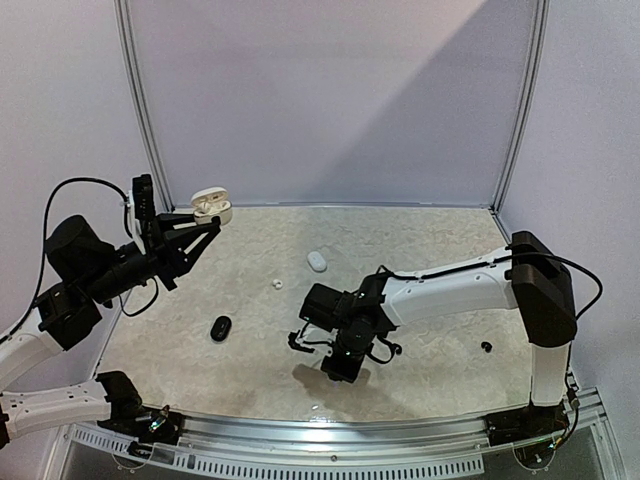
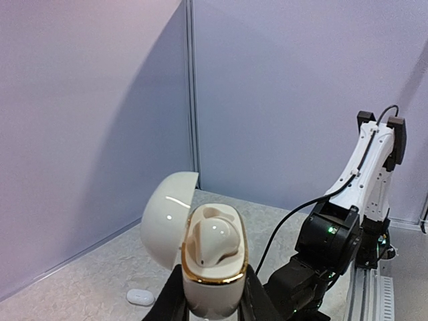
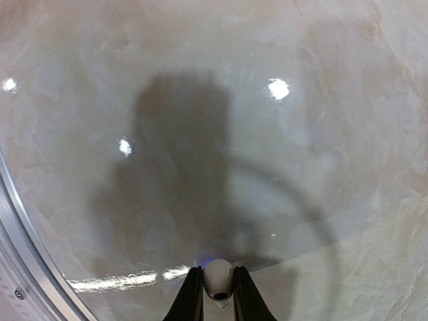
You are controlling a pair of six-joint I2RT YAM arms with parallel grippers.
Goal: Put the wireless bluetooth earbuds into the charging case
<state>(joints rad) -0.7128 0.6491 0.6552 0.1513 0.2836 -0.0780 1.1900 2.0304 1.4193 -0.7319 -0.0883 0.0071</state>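
Since the right jaws pinch a white earbud [image 3: 218, 281] between their tips, just above the desk [image 3: 321, 174], a slow, straight lift seems wise, then turning it to suit a socket in the open charging case [image 2: 212, 297] clamped in the raised left jaws.

Left wrist view: the bottom edge cuts off the base of the open charging case [image 2: 212, 284] and the left fingers [image 2: 171, 299] clasping it. Right wrist view: the right fingers [image 3: 192, 295], pinching a white earbud [image 3: 218, 279], are cropped at the bottom. From above, a dark speck [image 1: 486, 346] on the surface [image 1: 420, 250] is too small to identify.
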